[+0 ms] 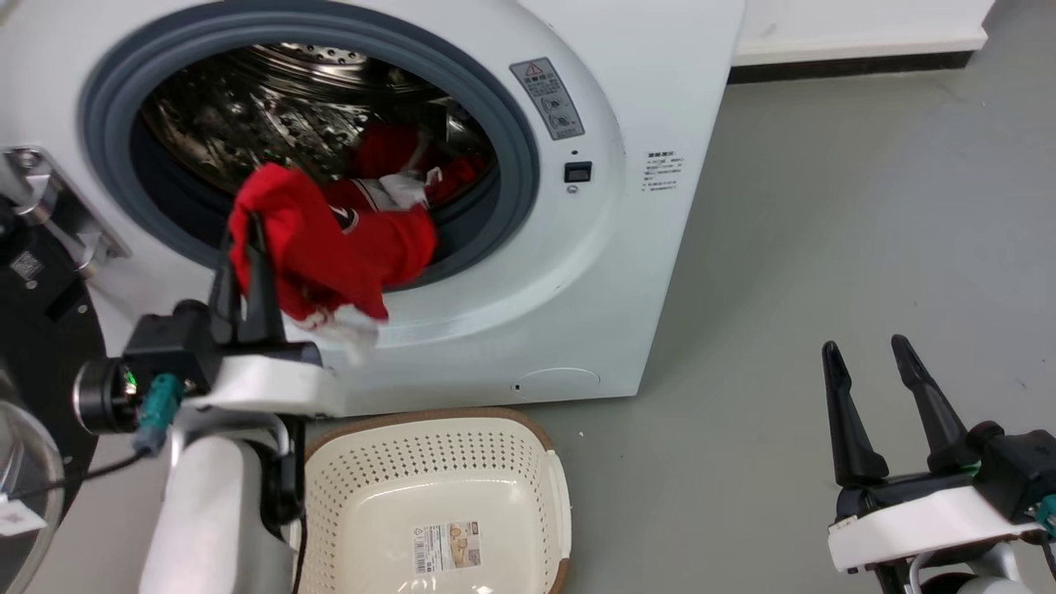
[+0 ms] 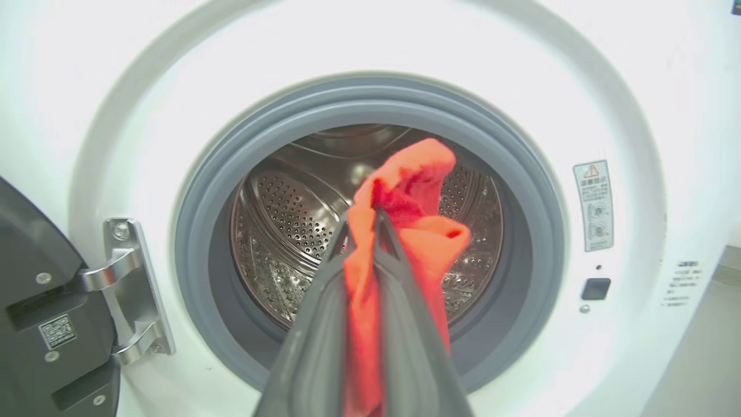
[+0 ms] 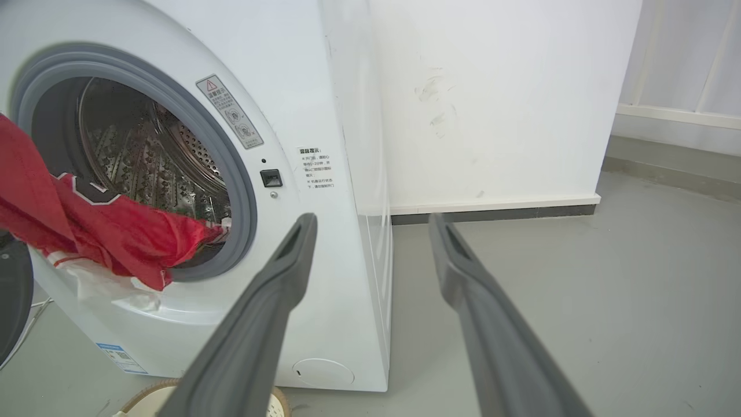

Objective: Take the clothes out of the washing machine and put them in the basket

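We note the left gripper point(image 1: 244, 221) at centre left of the head view, its jaws pinching a red garment point(image 1: 330, 256) that trails out of the porthole of the washing machine point(image 1: 643, 206). More red clothes point(image 1: 388, 153) lie inside the drum, upper centre. The basket point(image 1: 429, 418) sits on the floor at bottom centre, below the porthole, its paper label point(image 1: 445, 546) showing. The right gripper point(image 1: 864, 346), lower right, has its jaws spread over the floor.
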Available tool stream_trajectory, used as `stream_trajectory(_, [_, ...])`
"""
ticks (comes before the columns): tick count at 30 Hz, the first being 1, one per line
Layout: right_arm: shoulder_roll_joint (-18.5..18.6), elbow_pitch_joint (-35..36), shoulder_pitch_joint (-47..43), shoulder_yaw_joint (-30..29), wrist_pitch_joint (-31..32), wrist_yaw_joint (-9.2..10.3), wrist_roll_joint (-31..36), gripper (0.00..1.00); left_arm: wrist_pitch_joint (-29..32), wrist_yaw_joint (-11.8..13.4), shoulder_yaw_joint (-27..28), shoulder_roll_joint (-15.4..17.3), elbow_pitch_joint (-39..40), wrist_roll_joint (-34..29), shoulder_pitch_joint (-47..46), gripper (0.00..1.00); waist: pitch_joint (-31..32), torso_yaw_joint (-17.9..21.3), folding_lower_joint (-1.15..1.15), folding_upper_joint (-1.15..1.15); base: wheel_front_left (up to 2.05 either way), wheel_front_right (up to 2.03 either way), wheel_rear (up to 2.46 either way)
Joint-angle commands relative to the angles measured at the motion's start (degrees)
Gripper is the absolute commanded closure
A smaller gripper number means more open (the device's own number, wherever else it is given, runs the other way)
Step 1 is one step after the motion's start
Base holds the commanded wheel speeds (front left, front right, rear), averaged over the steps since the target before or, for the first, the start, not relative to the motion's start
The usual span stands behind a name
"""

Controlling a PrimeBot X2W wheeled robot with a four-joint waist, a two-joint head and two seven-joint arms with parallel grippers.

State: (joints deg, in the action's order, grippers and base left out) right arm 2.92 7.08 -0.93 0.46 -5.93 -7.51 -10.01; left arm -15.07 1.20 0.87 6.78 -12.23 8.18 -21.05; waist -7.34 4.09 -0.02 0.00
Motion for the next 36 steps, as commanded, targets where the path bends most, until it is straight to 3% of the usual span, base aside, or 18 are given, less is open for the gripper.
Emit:
stream_trajectory(1, [-0.08,0.37,-0.98,-0.45,0.32,0.04,0.42,0.0,-0.15,0.07,-0.8,-0.5,1.97,-0.52,2.29,1.0,0.98,-1.05,0.02,0.0,0.0,0.0,0.0])
stream_trajectory(10, [-0.09,2.55,-1.4,-0.64,1.35,0.04,0.79,0.0,2.07,2.0,-3.01,-2.05,12.01,0.48,12.8,1.0,-0.29,-2.31,0.02,0.0,0.0,0.0,0.0])
stream_trajectory(14, [-0.09,3.34,-0.29,-0.48,1.56,0.04,0.83,0.0,3.09,2.32,-4.08,-2.68,11.22,1.56,16.35,1.0,-2.66,-2.51,0.02,0.0,0.0,0.0,0.0])
stream_trajectory(22, [-0.09,4.32,2.67,0.49,1.59,0.04,0.63,0.0,1.38,3.1,-5.61,-3.54,-1.77,5.71,16.67,1.0,-9.6,-1.3,0.02,0.0,0.0,0.0,0.0])
stream_trajectory(36, [-0.09,5.08,9.39,2.71,0.33,0.04,0.21,0.0,-0.18,2.26,-4.01,-3.24,-25.63,7.76,-0.41,1.0,-24.34,2.8,0.02,0.0,0.0,0.0,0.0])
